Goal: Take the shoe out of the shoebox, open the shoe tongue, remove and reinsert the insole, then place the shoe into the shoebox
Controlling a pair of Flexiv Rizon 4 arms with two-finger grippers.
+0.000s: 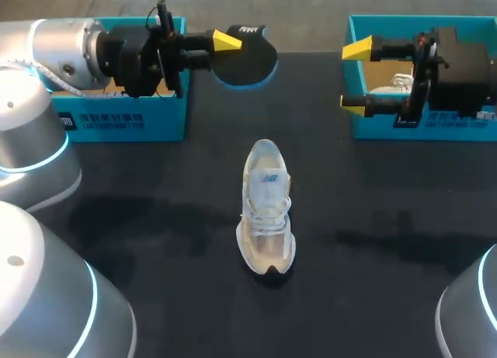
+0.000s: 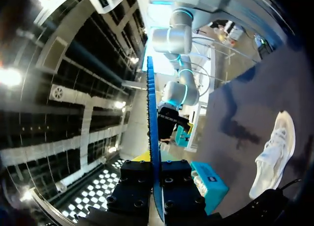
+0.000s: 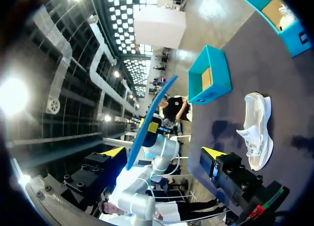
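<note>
Dark table (image 1: 373, 296), insole (image 1: 248, 61) in left pincer (image 1: 229, 43), shoe (image 1: 266, 206) well apart

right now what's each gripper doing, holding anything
Left gripper: shut on the insole.
Right gripper: open, holding nothing.

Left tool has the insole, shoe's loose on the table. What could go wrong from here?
1. The left tool grips the insole near its middle; it may bend or slip when pushed into the shoe.
2. Nothing holds the shoe: the right tool is open, over by the box, so the shoe may slide during insertion.
</note>
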